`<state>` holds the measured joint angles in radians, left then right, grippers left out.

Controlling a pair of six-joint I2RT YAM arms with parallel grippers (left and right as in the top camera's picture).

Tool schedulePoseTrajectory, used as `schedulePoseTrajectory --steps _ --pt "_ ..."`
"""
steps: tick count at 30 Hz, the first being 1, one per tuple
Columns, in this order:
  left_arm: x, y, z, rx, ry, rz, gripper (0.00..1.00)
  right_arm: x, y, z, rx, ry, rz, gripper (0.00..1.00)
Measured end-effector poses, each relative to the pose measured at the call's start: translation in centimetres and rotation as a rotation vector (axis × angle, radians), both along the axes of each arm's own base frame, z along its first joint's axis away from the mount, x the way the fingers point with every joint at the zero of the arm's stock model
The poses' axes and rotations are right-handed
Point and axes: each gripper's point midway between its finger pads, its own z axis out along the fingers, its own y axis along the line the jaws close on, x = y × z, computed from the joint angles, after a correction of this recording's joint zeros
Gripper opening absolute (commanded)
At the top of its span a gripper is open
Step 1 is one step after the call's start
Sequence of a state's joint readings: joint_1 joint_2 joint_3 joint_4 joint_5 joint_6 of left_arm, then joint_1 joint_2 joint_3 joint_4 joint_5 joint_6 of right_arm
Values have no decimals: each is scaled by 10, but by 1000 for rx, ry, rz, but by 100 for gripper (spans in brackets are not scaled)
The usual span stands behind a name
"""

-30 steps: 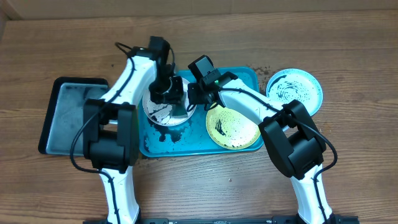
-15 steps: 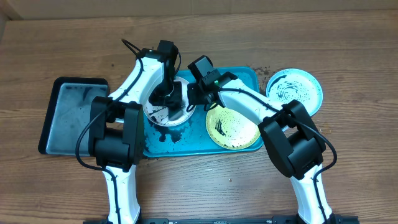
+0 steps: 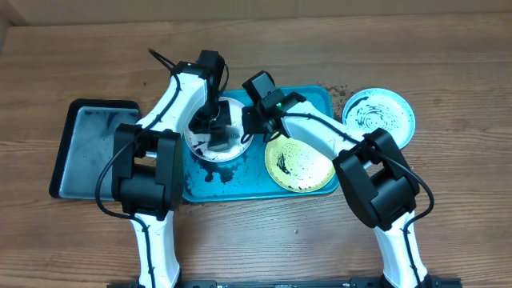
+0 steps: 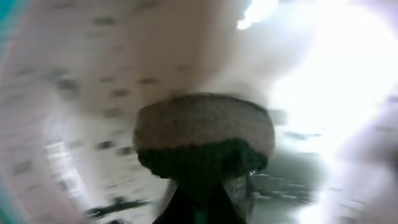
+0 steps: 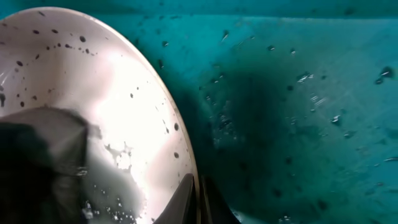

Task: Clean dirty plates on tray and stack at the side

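Three round plastic plates show overhead: the white plate [image 3: 200, 146] at 9 o'clock in the large teal rectangular plastic tray [image 3: 248, 181], the yellow-green plate [image 3: 298, 164] at 4 o'clock, the light blue plate [image 3: 378, 116] on the table [image 3: 448, 216] past 2 o'clock. Left wrist, blurred: the left gripper [image 4: 205, 196] pinches a brown sponge [image 4: 205, 121] against the white plate. Right wrist: the right gripper [image 5: 198, 193], narrow, clamps that plate's rim.
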<state>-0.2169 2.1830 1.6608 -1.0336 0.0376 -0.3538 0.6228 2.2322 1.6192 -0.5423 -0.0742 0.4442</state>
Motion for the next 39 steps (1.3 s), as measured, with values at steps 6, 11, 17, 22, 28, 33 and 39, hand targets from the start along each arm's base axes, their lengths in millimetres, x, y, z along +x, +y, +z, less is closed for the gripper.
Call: schedulePoseTrajectory --steps 6,11,17,22,28,33,39 --pt "4 -29 2 -94 -23 -22 4 0 0 0 -1 1 -1 4" --pt "5 -30 2 -114 -23 -19 4 0 -1 0 -2 1 -1 4" --pt "-3 -3 5 -52 38 18 4 -1 -1 -1 -5 6 -1 4" --pt "-6 55 19 28 117 114 5 0 0 0 1 -1 0 4" --pt "16 106 76 20 53 235 4 1 1 1 2 -5 4 4" --pt "21 124 120 -9 -30 283 4 3 1 7 -19 -29 56 4" --pt "5 153 198 -32 -208 359 4 12 -5 57 -80 -165 121 4"
